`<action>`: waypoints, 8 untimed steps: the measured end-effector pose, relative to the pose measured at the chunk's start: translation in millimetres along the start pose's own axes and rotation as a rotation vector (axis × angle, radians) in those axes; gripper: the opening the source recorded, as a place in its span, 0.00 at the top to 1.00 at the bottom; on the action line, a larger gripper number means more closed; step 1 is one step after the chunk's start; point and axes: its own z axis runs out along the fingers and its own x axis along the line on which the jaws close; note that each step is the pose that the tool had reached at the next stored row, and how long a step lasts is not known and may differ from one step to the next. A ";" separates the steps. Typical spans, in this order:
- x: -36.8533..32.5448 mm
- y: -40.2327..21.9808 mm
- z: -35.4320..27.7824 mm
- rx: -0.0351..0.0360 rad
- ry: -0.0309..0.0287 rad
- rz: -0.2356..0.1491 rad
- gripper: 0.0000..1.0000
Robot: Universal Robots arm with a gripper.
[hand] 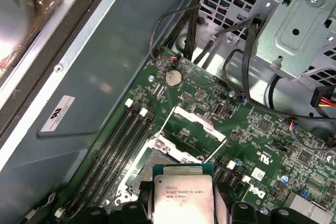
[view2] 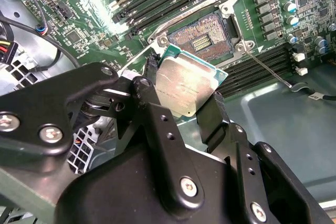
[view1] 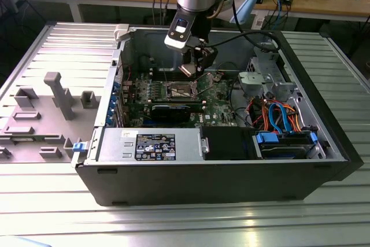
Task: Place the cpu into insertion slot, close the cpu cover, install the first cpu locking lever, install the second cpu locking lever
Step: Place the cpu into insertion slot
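The tool [view2: 181, 92] is clamped on the cpu [view2: 190, 82] by two opposite edges, holding it tilted. The uncovered insertion slot [view2: 203, 38] lies just beyond the tool's tips, on the green motherboard [view2: 86, 22].

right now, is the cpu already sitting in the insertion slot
No, the hand grips the cpu clear of the insertion slot, whose contacts lie bare.

The cpu [view2: 190, 85] was silver-grey on top with a thin green edge — the gripper [view2: 182, 92] was matt black. The insertion slot [view2: 205, 38] showed coppery-brown rows of contacts inside a silvery rim, on a green circuit board [view2: 92, 9]; the cables [view1: 280, 117] were blue and orange.
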 end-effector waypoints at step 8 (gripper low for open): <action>0.0 0.0 0.2 -0.0006 -0.0023 0.027 0.45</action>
